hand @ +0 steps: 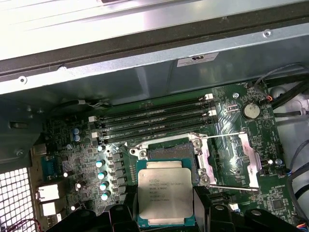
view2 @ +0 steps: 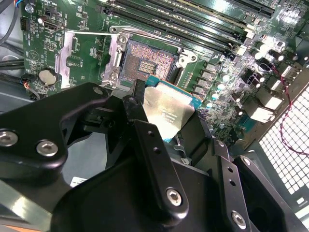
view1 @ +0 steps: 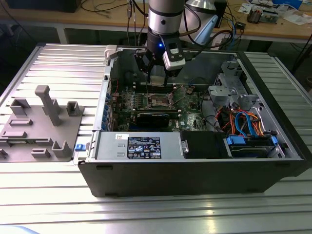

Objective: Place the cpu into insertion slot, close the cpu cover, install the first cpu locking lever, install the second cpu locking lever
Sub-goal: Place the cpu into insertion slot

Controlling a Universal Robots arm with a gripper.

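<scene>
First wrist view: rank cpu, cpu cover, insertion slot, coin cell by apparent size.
1. cpu and cpu cover: about alike; cpu is nearer the camera, so no ranking.
2. insertion slot, partly hidden behind the cpu.
3. coin cell.

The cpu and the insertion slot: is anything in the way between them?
Nothing. In the first wrist view the cpu hangs just short of the open insertion slot, with bare air between; the cpu cover is swung aside.

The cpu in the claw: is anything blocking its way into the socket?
Nothing visible does. The cpu, held by the claw, hangs near the insertion slot, whose pin field lies bare. The cpu cover is swung open to one side, off the slot.
</scene>
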